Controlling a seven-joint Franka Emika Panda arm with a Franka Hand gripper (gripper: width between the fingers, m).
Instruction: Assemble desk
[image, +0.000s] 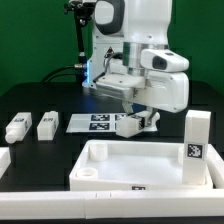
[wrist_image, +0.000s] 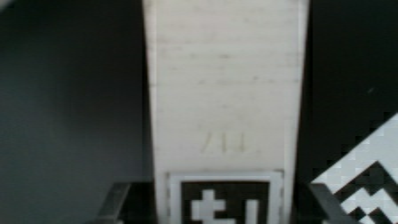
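Observation:
The white desk top (image: 100, 160), a tray with a raised rim, lies at the front. One white leg (image: 196, 140) stands upright in its corner at the exterior view's right. Two loose legs (image: 17, 128) (image: 47, 125) lie at the exterior view's left. My gripper (image: 136, 120) is low over the table behind the tray, shut on another leg (image: 126, 126). In the wrist view that leg (wrist_image: 217, 90) runs straight away from the jaws. Its tagged end (wrist_image: 222, 202) sits between my dark fingers (wrist_image: 128, 200), and my gripper (wrist_image: 222, 205) closes on its sides.
The marker board (image: 92, 122) lies flat just beside the held leg, and its tag pattern shows at the edge of the wrist view (wrist_image: 365, 172). A white block (image: 3, 160) sits at the exterior view's far left edge. The robot base stands behind.

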